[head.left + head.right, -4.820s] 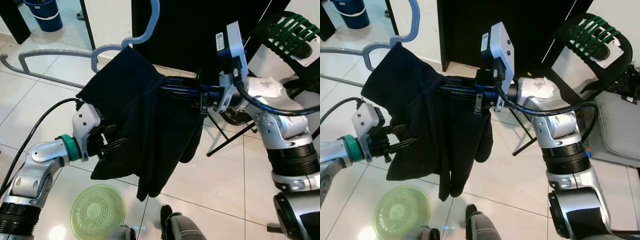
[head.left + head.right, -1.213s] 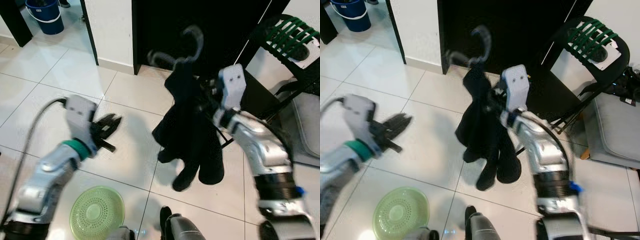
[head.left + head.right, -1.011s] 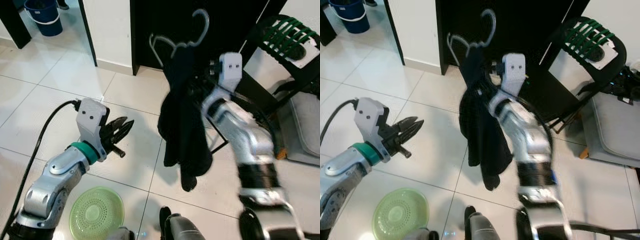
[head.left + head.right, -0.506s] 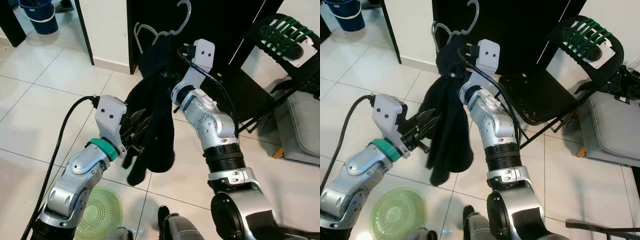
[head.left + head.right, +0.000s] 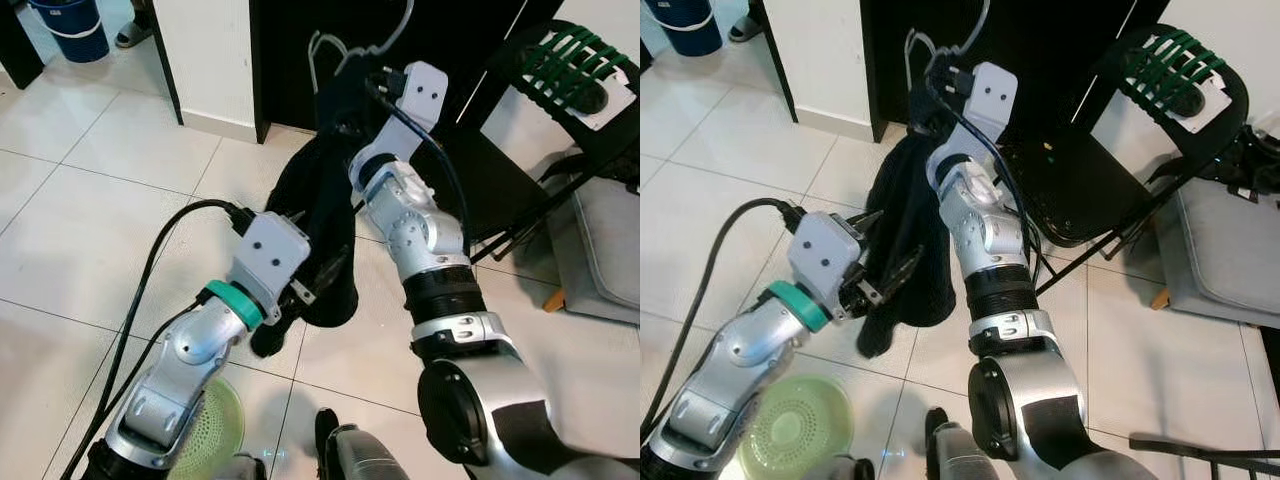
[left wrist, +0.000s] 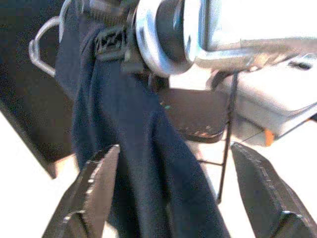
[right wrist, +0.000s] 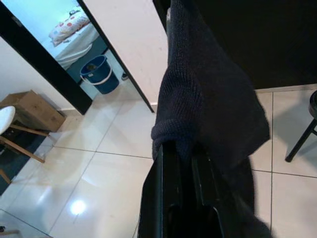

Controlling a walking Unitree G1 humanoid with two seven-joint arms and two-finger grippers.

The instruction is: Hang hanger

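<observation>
Holding the load up high, the right gripper (image 7: 181,163) has its two black fingers pinched together on a fold of the dark garment (image 5: 320,215), and that garment is draped over the hanger (image 5: 345,45), whose pale wire hook pokes up just above the jaws against the black doorway (image 5: 470,30). So the hanger sits right over the right jaws, with the cloth trailing down below them toward the tiled floor (image 5: 90,200).

Down lower, the left gripper (image 6: 173,193) is spread wide, fingers well apart, and the hanging cloth runs straight down between them without either finger (image 6: 96,188) clearly touching it. From the head views that gripper sits against the lower part of the garment, near its drooping tail.

No rail or peg can be made out in that dark opening, so the landing spot is a guess for now. To my eye the trick here is the hook: it has to stay upright and facing whatever it will catch on, so the right wrist should lift and level before pushing forward, not twist. The left jaws look placed to steady the swinging cloth; closing gently on it, well below the right jaws, would stop it pulling the hanger askew. The grip is on fabric rather than visibly on the wire, so I'd say the risk is the hanger slipping inside the cloth.

A black chair (image 5: 440,190) stands just beside the right arm, and a green strainer (image 5: 795,425) lies on the floor beneath the left one.
</observation>
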